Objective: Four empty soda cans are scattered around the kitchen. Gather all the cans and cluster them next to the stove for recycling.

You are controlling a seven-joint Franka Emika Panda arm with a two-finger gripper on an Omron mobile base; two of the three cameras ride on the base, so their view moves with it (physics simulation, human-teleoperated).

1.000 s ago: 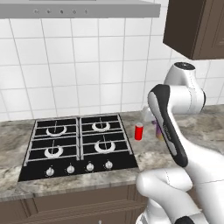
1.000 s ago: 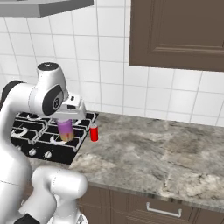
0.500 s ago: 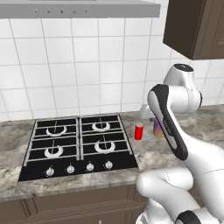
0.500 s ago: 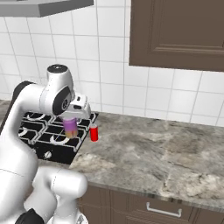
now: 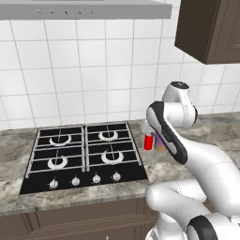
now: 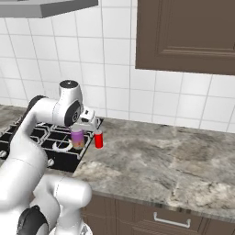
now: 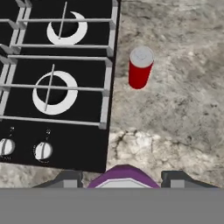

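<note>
My gripper is shut on a purple soda can with a tan band and holds it upright just above the counter, by the stove's right edge. In the hand view the can's purple top sits between my fingertips. A bright red soda can stands upright on the grey counter just right of the black stove, close beside the held can. From the left base view the red can is just left of the purple one, which my arm partly hides. The stove has four burners and silver knobs.
Grey marbled counter stretches to the right of the stove. A dark brown wall cabinet hangs above it, and a range hood hangs over the stove. White tiles cover the wall behind.
The gripper has shifted a little with the purple can and brought it closer to the red can. The red can has not moved.
</note>
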